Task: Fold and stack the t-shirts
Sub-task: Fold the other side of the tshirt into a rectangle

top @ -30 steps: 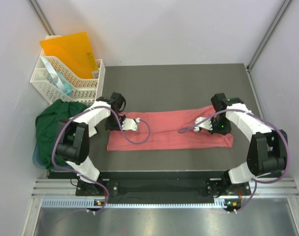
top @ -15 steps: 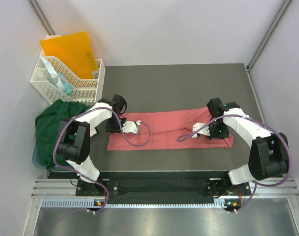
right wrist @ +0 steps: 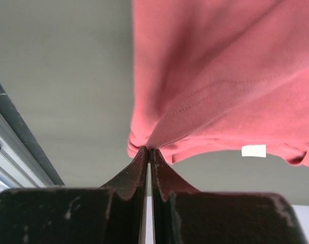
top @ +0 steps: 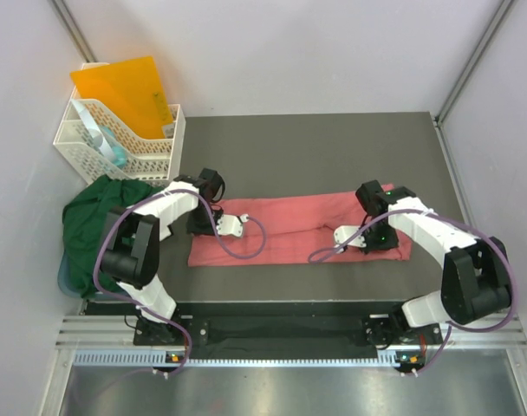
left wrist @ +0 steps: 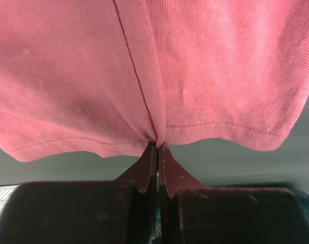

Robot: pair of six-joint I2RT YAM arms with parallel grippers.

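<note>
The salmon-pink t-shirt (top: 289,227) lies as a long folded strip across the dark table (top: 315,147). My left gripper (top: 198,224) is shut on the strip's left end. The left wrist view shows its tips (left wrist: 158,145) pinching the stitched hem of the pink cloth (left wrist: 195,76). My right gripper (top: 382,237) is shut on the right end. In the right wrist view its tips (right wrist: 148,149) pinch a bunched edge of the shirt (right wrist: 220,76), which hangs lifted, its white neck label (right wrist: 253,150) showing. The dark green t-shirt (top: 94,217) lies crumpled off the table's left edge.
A white plastic basket (top: 116,143) holding an orange folder (top: 125,91) stands at the back left corner. Purple cables loop from both wrists over the shirt. Walls close in on the left, back and right.
My right gripper has moved left and toward the near edge, drawing the shirt's right end with it. The left gripper has hardly moved.
</note>
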